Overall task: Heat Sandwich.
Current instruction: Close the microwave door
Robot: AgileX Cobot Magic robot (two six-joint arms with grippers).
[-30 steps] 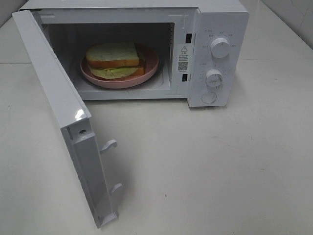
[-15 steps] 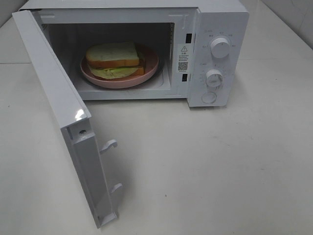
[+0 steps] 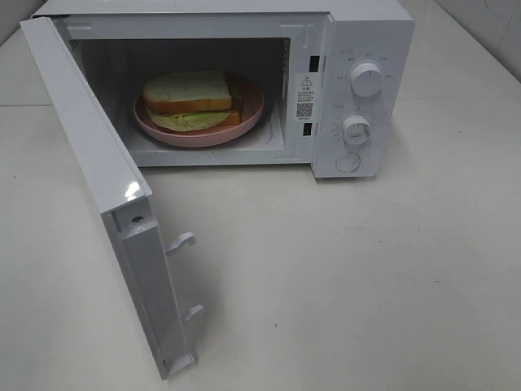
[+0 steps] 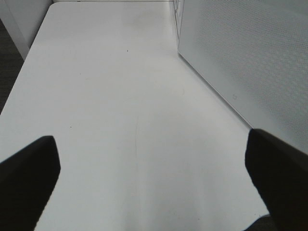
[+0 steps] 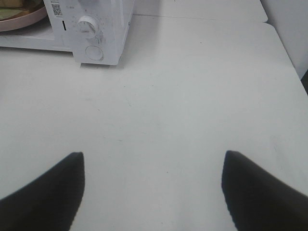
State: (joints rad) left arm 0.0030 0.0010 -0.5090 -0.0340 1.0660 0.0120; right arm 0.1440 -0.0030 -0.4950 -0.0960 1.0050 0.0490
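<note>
Left gripper [image 4: 150, 144] and right gripper [image 5: 153, 156] hang wide open, empty, unmoved over the last second; microwave [image 3: 362, 41] keeps its door [image 3: 89, 155] swung out (not yet closed), pink plate [image 3: 254, 110] inside carrying the sandwich [image 3: 187, 90], so closing comes next.

Cut edges, covered bread, unreadable print

The microwave [image 3: 358, 32] loses its roof to the high view's top edge. The top slice of the sandwich [image 3: 189, 91] covers most of the lower one and part of the pink plate [image 3: 248, 122]. Marks around the dials [image 3: 366, 79] and the label [image 3: 305, 98] print are too small to read. Wrist views show only the jaws' dark tips, cropped by the frame.
</note>
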